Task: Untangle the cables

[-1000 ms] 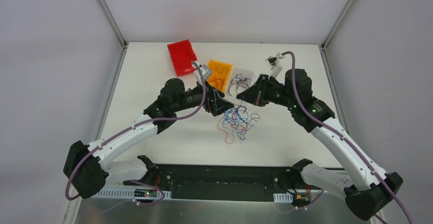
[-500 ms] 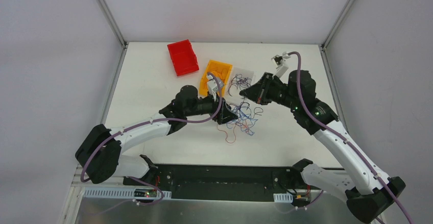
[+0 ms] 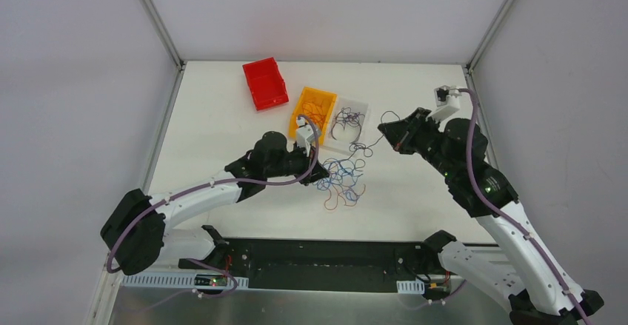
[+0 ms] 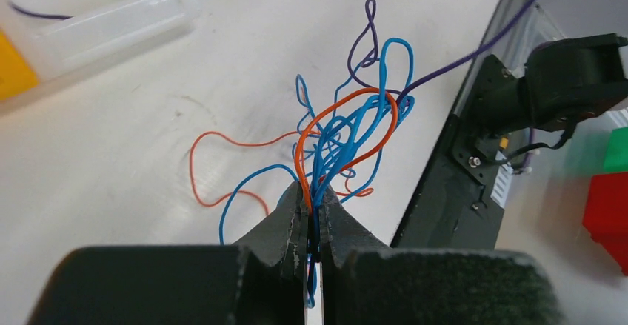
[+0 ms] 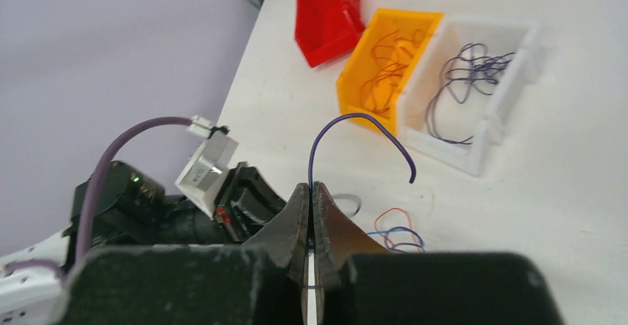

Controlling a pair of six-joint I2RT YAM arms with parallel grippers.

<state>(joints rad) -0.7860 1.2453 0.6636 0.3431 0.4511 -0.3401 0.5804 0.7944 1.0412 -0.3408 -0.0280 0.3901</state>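
Observation:
A tangle of blue, orange and purple cables [image 3: 344, 181] lies at the middle of the table. My left gripper [image 3: 323, 178] is at the tangle's left edge and shut on a bunch of blue and orange cables [image 4: 348, 129], which fan out from between the closed fingertips [image 4: 314, 200]. My right gripper [image 3: 385, 128] is raised to the right of the tangle. It is shut on one purple cable [image 5: 355, 121] that arcs up out of its tips [image 5: 311, 189]. In the top view that purple cable [image 3: 368, 146] trails back toward the tangle.
A red bin [image 3: 265, 83] stands at the back. Beside it are an orange bin [image 3: 314, 107] holding orange cables and a clear bin [image 3: 358, 107] holding purple cables. The black base rail [image 3: 318, 255] runs along the near edge.
My left gripper came down to the tangle's left side and closed on blue and orange cables. My right arm swung right and back, drawing the purple cable away from the tangle.

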